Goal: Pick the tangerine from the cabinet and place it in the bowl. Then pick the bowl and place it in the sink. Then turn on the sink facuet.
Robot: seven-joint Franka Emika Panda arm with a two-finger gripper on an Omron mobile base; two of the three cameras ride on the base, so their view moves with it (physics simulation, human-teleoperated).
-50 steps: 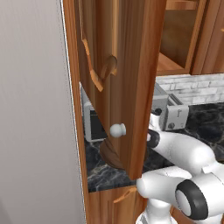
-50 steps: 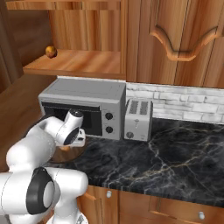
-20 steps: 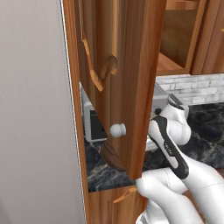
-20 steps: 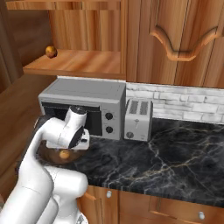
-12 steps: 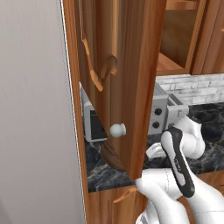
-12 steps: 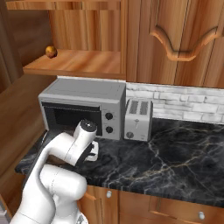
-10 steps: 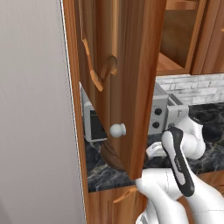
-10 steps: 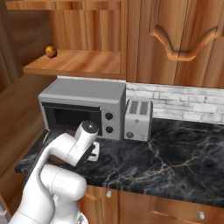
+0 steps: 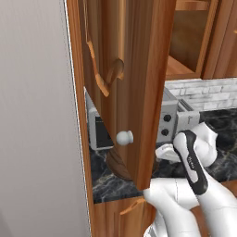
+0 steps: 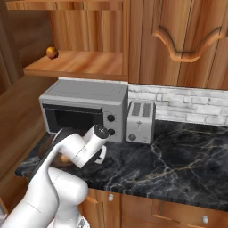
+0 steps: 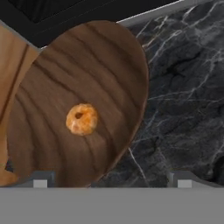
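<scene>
The tangerine [image 11: 81, 119] lies in the middle of the dark wooden bowl [image 11: 78, 100], which stands on the black marble counter in front of the microwave. My gripper [image 11: 111, 181] hovers open above the bowl's right rim with nothing between its fingers. From the right base view the gripper [image 10: 99, 156] hangs beside the bowl [image 10: 43, 150], which my forearm mostly hides. In the left base view the bowl's edge [image 9: 116, 165] peeks out under the open cabinet door [image 9: 139, 69] with its white knob [image 9: 124, 137]. The sink and the sink facuet are out of view.
A grey microwave [image 10: 84, 109] and a toaster [image 10: 140, 115] stand at the back of the counter [image 10: 178, 160]. Another small orange fruit [image 10: 52, 52] sits on the open cabinet shelf [image 10: 80, 62]. The open door blocks the left side.
Over the last second my hand swung right along the counter, from above the bowl's middle toward its right rim, and the forearm dropped low. The tangerine and bowl stayed put.
</scene>
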